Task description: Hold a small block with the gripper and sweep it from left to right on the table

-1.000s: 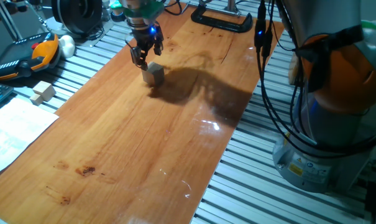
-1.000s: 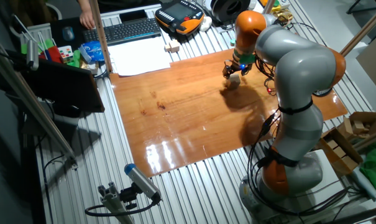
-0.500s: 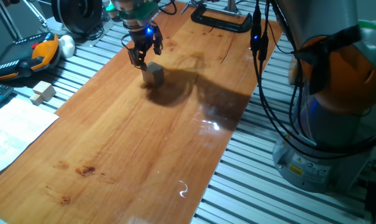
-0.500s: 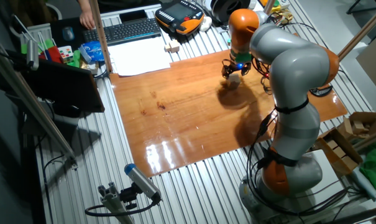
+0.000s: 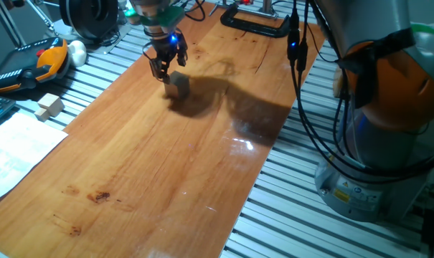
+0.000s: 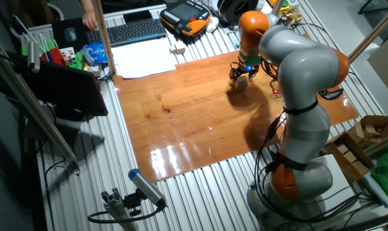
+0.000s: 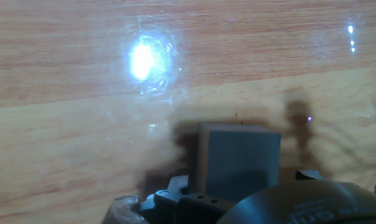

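My gripper [image 5: 162,68] hangs low over the block [image 5: 177,84] in the upper middle of the frame, not straddling it; my fingers are open, not pinching it. The block sits on the table [image 5: 152,165], ready for sweeping. Beyond, a clamp [image 5: 256,24] lies flat on the table's far end.

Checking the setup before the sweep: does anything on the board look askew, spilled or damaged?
Nothing stands out. The small block sits flat on the table under the gripper. No spill shows; the dark marks near the board's end look like knots in the wood. The black clamp lies at the far end.
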Action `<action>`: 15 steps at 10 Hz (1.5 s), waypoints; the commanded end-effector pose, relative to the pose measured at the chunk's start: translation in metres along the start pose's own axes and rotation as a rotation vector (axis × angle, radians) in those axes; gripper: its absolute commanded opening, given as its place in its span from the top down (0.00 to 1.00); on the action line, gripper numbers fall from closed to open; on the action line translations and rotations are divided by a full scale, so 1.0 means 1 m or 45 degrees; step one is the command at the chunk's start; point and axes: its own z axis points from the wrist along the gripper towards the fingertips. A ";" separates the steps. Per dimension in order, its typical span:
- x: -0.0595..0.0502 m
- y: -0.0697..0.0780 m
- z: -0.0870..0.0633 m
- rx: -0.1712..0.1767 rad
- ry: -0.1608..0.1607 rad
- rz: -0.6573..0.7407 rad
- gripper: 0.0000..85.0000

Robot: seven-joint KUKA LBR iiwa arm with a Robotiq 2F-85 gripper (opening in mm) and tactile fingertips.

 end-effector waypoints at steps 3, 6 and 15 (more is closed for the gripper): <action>-0.006 -0.002 0.013 -0.014 -0.023 -0.004 0.00; -0.007 -0.006 0.020 -0.038 -0.023 -0.009 0.00; -0.006 -0.004 0.036 -0.082 -0.050 0.012 0.02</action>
